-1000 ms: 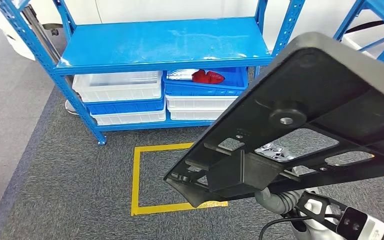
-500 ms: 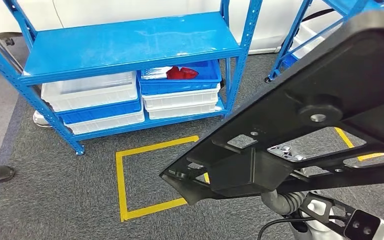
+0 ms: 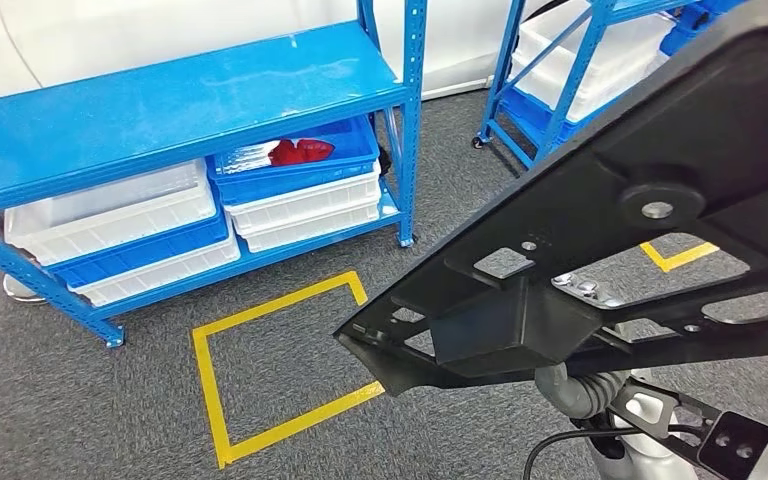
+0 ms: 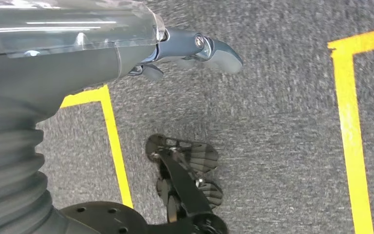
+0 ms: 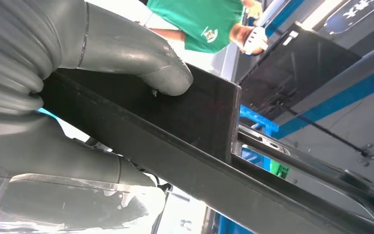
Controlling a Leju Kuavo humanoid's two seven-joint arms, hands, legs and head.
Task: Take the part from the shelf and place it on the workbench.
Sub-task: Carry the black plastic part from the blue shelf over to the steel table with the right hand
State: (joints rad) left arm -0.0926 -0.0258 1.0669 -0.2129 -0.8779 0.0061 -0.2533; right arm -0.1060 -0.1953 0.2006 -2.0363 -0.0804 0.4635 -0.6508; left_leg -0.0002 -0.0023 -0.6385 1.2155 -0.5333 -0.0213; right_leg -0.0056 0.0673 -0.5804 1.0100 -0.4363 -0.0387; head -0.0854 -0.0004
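Observation:
A large flat black part (image 3: pixel 640 150) with cut-outs and a round boss spans the right half of the head view, held tilted above the floor. My right hand (image 5: pixel 102 97) grips its edge, with the thick grey thumb pressed on the top face of the black part (image 5: pixel 209 126) and the fingers beneath it. The grey right wrist (image 3: pixel 570 390) shows under the part. My left hand (image 4: pixel 190 48) hangs over the grey carpet with its fingers stretched out and nothing in it.
A blue shelf (image 3: pixel 180 110) stands at the left with white and blue bins below, one blue bin (image 3: pixel 295 160) holding red items. A second blue shelf (image 3: pixel 580 60) is at the back right. A yellow tape square (image 3: pixel 210 370) marks the carpet. A person in a green shirt (image 5: pixel 204 19) stands near.
The whole picture has shifted: my view has turned right, so the shelf now lies further left and more of the second shelf shows. The black part stays held in my right hand.

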